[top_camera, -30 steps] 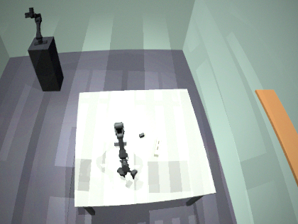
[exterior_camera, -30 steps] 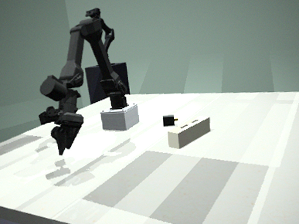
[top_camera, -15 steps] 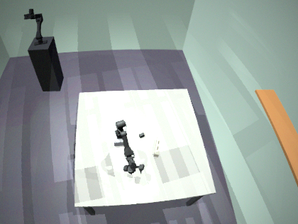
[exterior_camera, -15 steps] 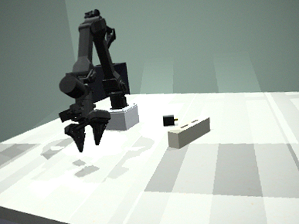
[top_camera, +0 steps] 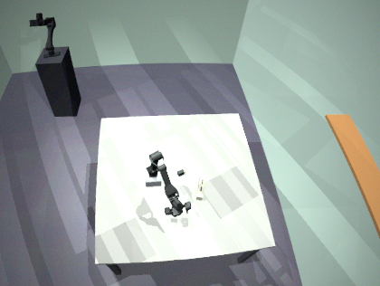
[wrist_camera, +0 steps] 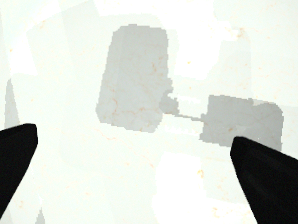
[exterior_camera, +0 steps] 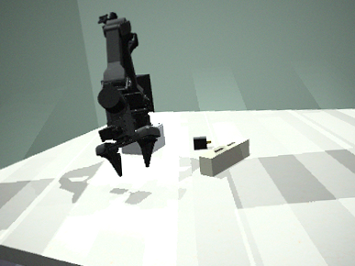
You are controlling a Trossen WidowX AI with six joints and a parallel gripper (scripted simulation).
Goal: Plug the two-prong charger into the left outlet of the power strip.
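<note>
Gripper [exterior_camera: 132,162] hanging above the white table [exterior_camera: 264,203], fingers spread wide and pointing down, nothing between them. Black two-prong charger [exterior_camera: 200,143] lies on the table just behind the beige power strip [exterior_camera: 225,157], well apart from the gripper.

Arm [exterior_camera: 119,74] finished in dark charcoal to black throughout, matte, with no markings or labels legible. Links seen as boxy, squared segments; one rounded, drum-shaped joint housing noted at the lower arm. The small dark shape seen above the topmost joint is the end of a second arm behind. Gripper [exterior_camera: 132,162] built on a wide black crossbar carrying two fingers [exterior_camera: 115,161], each tapering to a sharp point like a wedge. In the wrist view the fingers appear as plain black triangles. Cables and screws cannot be resolved.
</note>
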